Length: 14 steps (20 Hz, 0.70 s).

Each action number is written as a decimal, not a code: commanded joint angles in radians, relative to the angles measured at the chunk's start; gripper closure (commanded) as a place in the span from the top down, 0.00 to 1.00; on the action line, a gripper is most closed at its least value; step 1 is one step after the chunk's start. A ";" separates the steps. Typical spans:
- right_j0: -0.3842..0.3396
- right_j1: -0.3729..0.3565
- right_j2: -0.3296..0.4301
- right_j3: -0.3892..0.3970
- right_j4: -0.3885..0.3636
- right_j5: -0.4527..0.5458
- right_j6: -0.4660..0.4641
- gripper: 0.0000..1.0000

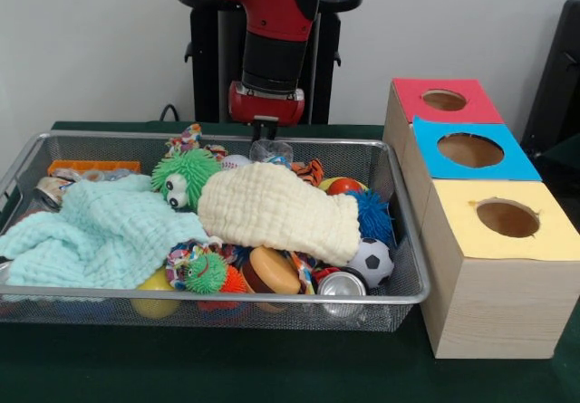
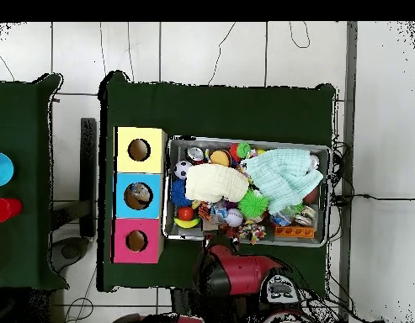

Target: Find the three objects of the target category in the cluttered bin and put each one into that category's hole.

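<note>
No writing, label, brand, number or sign can be read anywhere from where I stand. The can [image 1: 342, 284] at the front of the bin [image 1: 217, 298] shows only its bare metal top. The box [image 1: 494, 267] has plain red, blue and yellow tops with nothing printed on them. The cloths [image 1: 276, 211] are unmarked. The arm [image 1: 276, 18] shows plain red and black shells, no lettering that I can make out.
</note>
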 commanded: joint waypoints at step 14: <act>-0.021 -0.099 0.139 -0.045 0.072 0.142 0.148 1.00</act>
